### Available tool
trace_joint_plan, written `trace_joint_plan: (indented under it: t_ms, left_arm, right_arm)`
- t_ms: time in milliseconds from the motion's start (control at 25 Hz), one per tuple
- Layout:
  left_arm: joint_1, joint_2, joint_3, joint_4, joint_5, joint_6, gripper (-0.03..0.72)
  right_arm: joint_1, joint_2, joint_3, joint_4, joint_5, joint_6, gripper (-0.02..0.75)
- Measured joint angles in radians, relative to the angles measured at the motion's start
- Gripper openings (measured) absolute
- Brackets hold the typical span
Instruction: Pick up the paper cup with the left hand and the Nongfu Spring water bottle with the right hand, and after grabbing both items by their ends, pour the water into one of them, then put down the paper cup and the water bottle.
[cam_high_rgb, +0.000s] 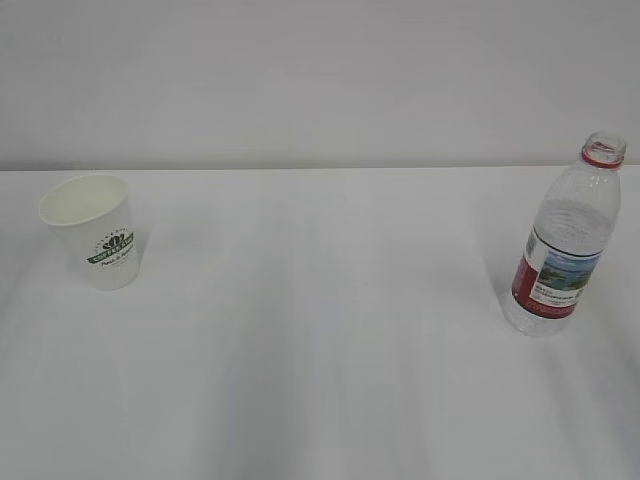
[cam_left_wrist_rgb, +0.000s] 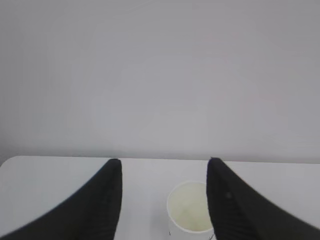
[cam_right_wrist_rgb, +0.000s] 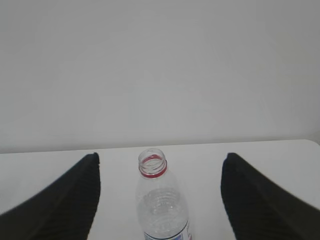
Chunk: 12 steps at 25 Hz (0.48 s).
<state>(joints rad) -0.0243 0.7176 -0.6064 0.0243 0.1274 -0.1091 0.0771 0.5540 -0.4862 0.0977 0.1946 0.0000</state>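
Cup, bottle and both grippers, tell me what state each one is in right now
Paper cup: upright on the table, open top, nothing gripping it.
Water bottle: upright, cap off, partly filled with water, not gripped.
Left gripper: jaws open, cup just ahead.
Right gripper: jaws wide open, bottle still ahead of them, untouched.

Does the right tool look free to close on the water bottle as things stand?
Probably yes: the right tool is open, the bottle stands upright ahead of its fingers, and nothing sits near it on the table.
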Motion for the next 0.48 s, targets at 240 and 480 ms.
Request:
trace_joint_plan:
  t_ms: [240,480]
  left_arm:
    - [0.0,0.0,0.09,-0.03,-0.065,0.0,0.393]
    - [0.0,0.0,0.17,-0.039,-0.165,0.0,0.389]
  right_arm:
    - [0.0,0.0,0.042,0.0,-0.055,0.0,0.568]
    - [0.0,0.002,0.11,0.014,-0.113,0.0,0.568]
